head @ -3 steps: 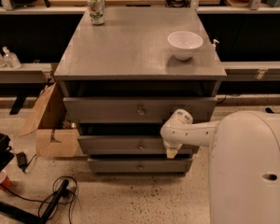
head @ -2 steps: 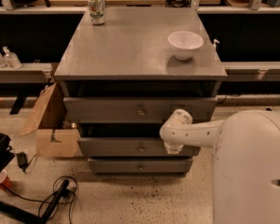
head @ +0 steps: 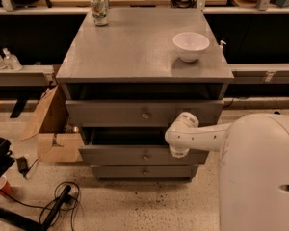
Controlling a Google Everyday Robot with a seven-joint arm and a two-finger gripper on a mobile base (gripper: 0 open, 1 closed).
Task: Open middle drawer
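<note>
The grey cabinet [head: 135, 52] has three drawers. The middle drawer [head: 115, 155] has a small round brass knob [head: 145, 156] and stands pulled out a little, with a dark gap above its front. The top drawer [head: 106, 112] also sticks out slightly, and the lowest drawer [head: 115, 171] sits further in. My white arm [head: 202, 136] reaches in from the right. My gripper [head: 178, 151] points down at the top edge of the middle drawer's front, right of the knob. Its tips are hidden behind the wrist.
A white bowl [head: 190, 45] and a patterned can [head: 99, 9] stand on the cabinet top. An open cardboard box [head: 53, 129] sits on the floor to the left. Black cables [head: 53, 206] lie at the lower left. My white body [head: 260, 177] fills the lower right.
</note>
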